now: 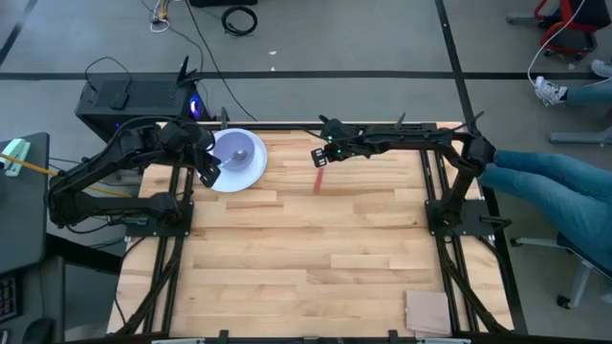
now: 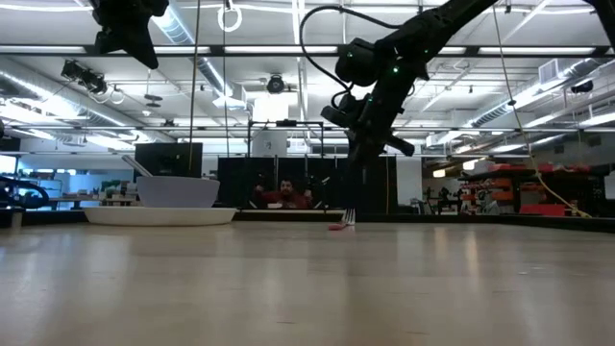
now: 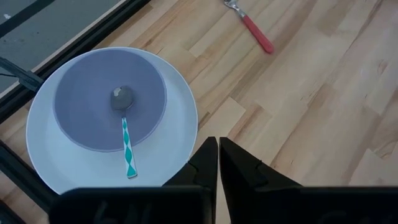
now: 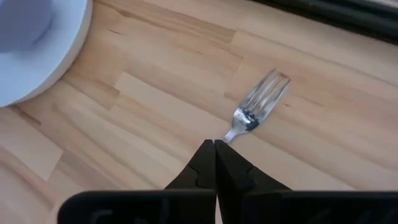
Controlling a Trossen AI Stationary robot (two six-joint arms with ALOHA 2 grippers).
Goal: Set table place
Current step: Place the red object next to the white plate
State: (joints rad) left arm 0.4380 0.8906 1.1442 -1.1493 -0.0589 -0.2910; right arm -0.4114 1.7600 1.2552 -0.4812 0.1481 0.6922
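The white plate (image 1: pixel 251 173) lies at the table's far left, and the lavender-blue bowl (image 1: pixel 239 149) stands on it. The spoon (image 3: pixel 126 140) has its head in the bowl, and its teal-and-white handle leans over the bowl's rim into the air. The red-handled fork (image 1: pixel 318 182) lies flat on the table to the plate's right, its tines (image 4: pixel 266 98) toward the far edge. My left gripper (image 3: pixel 218 149) is shut and empty, high above the plate's near edge. My right gripper (image 4: pixel 215 149) is shut, raised above the fork's neck.
A tan square pad (image 1: pixel 427 311) lies at the table's near right corner. Black rails (image 1: pixel 449 205) run along the table's left and right sides. A person's legs (image 1: pixel 555 186) are beside the right edge. The table's middle and near part (image 1: pixel 306 258) is bare wood.
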